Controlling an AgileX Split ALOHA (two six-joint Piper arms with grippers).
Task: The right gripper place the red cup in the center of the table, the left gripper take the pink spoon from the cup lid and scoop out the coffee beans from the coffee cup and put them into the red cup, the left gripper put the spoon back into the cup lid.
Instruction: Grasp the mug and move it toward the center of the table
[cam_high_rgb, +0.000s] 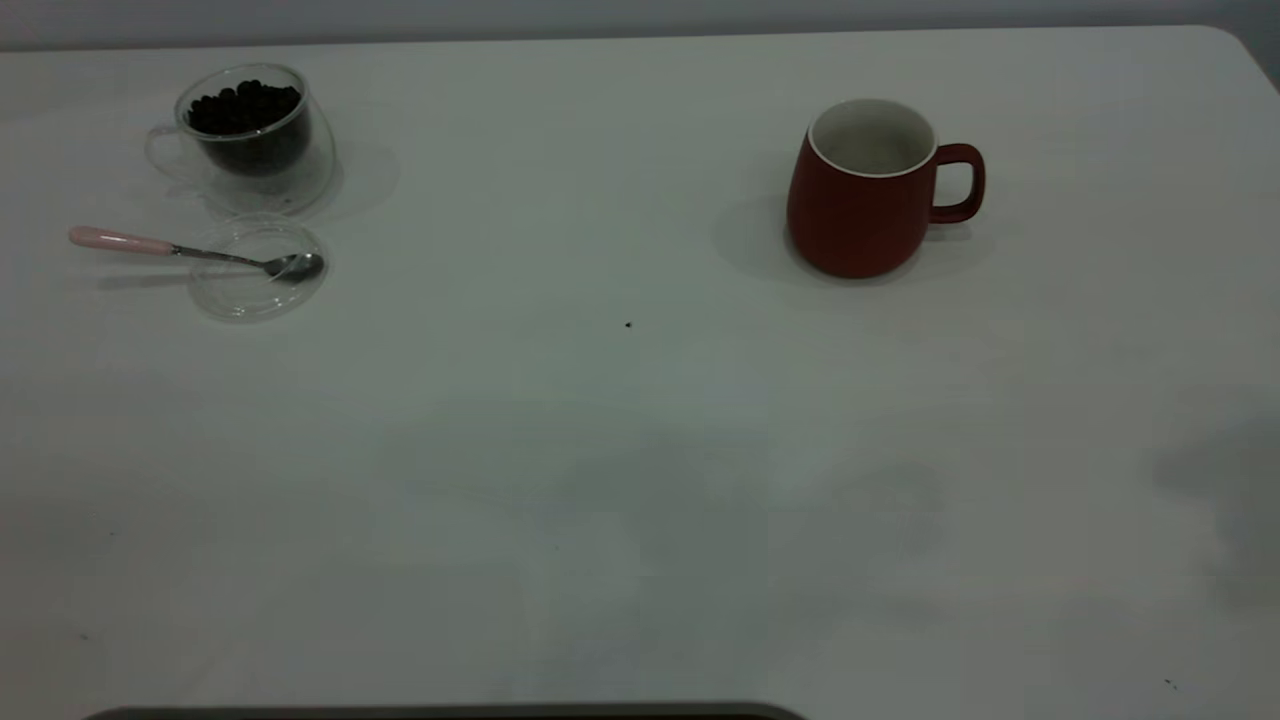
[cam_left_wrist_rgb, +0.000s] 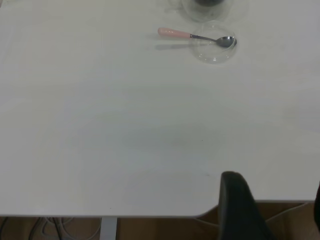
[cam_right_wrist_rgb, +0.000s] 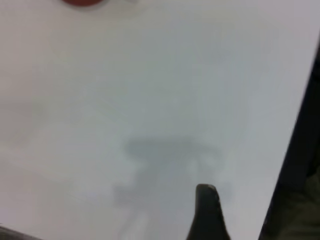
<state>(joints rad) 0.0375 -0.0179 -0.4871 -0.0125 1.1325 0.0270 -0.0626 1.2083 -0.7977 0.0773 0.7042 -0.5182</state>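
The red cup (cam_high_rgb: 862, 205) stands upright and empty at the right rear of the table (cam_high_rgb: 640, 480), handle to the right; a sliver of it shows in the right wrist view (cam_right_wrist_rgb: 82, 1). The coffee cup (cam_high_rgb: 250, 135), full of coffee beans (cam_high_rgb: 245, 108), stands at the left rear. In front of it lies the cup lid (cam_high_rgb: 255, 285), with the pink spoon (cam_high_rgb: 120, 240) resting bowl-in-lid, handle pointing left. The spoon (cam_left_wrist_rgb: 175, 34) and lid (cam_left_wrist_rgb: 215, 50) also show in the left wrist view. My left gripper (cam_left_wrist_rgb: 277, 205) is open and empty at the table's near edge. My right gripper (cam_right_wrist_rgb: 245, 210) is open and empty above bare table.
Neither arm shows in the exterior view. A tiny dark speck (cam_high_rgb: 628, 324) lies near the table's middle. The table's rounded near corner (cam_left_wrist_rgb: 200, 215) lies under the left gripper, with brown cardboard (cam_left_wrist_rgb: 290, 220) below it. A table edge (cam_right_wrist_rgb: 295, 145) runs beside the right gripper.
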